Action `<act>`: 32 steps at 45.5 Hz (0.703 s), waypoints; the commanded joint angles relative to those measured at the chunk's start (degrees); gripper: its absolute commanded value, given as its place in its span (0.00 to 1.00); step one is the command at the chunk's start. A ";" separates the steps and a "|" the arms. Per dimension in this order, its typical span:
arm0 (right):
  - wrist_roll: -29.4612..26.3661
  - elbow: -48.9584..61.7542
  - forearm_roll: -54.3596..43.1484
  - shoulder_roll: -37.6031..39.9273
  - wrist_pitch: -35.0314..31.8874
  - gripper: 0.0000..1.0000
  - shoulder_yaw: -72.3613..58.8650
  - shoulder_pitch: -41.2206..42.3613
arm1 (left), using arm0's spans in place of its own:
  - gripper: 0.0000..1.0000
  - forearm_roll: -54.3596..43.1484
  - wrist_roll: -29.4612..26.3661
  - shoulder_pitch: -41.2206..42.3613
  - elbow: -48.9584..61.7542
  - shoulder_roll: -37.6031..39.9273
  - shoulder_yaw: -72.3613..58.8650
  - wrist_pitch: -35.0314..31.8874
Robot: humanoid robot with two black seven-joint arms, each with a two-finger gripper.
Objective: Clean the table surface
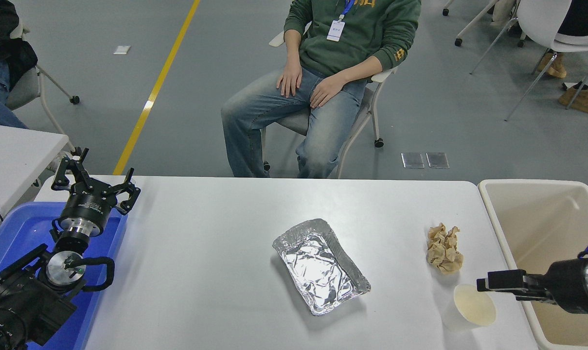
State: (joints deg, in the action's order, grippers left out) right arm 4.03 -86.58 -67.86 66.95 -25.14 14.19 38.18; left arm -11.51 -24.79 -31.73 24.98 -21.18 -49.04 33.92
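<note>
The white table surface holds a crumpled foil tray in the middle, a ball of crumpled brown paper at the right, and a white paper cup near the front right edge. My right gripper comes in from the right edge, turned side-on and open. It sits low at the cup's right rim, just below the brown paper. My left gripper is parked open at the lower left over a blue tray.
A beige plastic bin stands against the table's right end, under my right arm. The blue tray is at the left end. A person sits on a chair beyond the far edge. A smaller white table is at the left.
</note>
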 commanded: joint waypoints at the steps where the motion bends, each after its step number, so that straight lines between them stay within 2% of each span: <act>1: -0.07 0.80 -2.36 -2.17 4.48 0.98 -0.12 -2.94 | 1.00 0.00 0.00 0.00 -0.02 0.00 0.00 0.00; 19: 0.02 3.43 -7.72 -6.92 10.46 0.97 -0.21 -6.98 | 1.00 0.00 0.00 0.00 -0.02 -0.09 0.00 0.00; 32: 0.02 4.14 -10.27 -7.01 12.05 0.87 -0.12 -6.98 | 1.00 0.00 0.00 0.00 -0.02 0.00 0.00 0.00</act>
State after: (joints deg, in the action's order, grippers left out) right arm 4.02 -83.26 -76.32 60.60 -14.98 14.04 31.73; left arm -11.52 -24.79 -31.73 24.98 -21.18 -49.04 33.93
